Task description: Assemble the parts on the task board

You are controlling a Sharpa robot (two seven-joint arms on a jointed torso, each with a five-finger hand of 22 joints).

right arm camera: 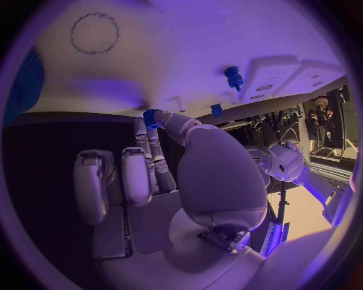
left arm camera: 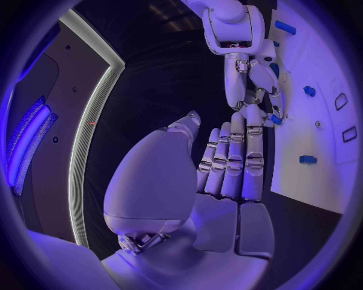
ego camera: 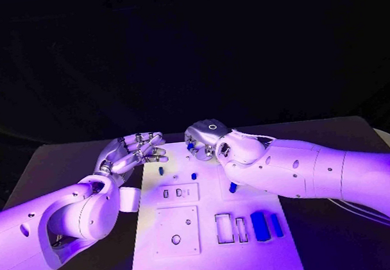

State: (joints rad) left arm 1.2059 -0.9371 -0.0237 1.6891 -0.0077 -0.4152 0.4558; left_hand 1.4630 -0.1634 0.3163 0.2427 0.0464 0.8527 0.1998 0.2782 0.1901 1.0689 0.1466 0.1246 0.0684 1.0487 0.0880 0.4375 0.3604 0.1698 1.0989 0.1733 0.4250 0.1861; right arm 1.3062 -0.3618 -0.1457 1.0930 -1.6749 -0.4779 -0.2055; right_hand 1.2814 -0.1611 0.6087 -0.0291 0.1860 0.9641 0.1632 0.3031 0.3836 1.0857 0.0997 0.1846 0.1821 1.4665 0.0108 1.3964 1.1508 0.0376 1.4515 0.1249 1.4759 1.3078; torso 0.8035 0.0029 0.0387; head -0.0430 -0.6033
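Observation:
The white task board (ego camera: pixel 216 255) lies in the middle of the black table. My right hand (ego camera: pixel 205 137) is over its far edge and pinches a small blue part (right arm camera: pixel 151 115) between thumb and fingertip, close to the board (right arm camera: pixel 189 54). The left wrist view shows that same hand (left arm camera: pixel 253 84) with the blue part (left arm camera: pixel 276 119) at its fingertips. My left hand (ego camera: pixel 131 152) hovers at the board's far left corner, its fingers (left arm camera: pixel 230 157) stretched side by side and holding nothing. Small blue parts (ego camera: pixel 194 175) (ego camera: pixel 160 170) (ego camera: pixel 233 187) sit on the board's far half.
Two long blue blocks (ego camera: pixel 259 224) (ego camera: pixel 276 225) sit by empty slots (ego camera: pixel 225 229) at the board's near right. Raised plates with holes (ego camera: pixel 178 230) lie at its left. A blue peg (right arm camera: pixel 233 77) stands upright in the board.

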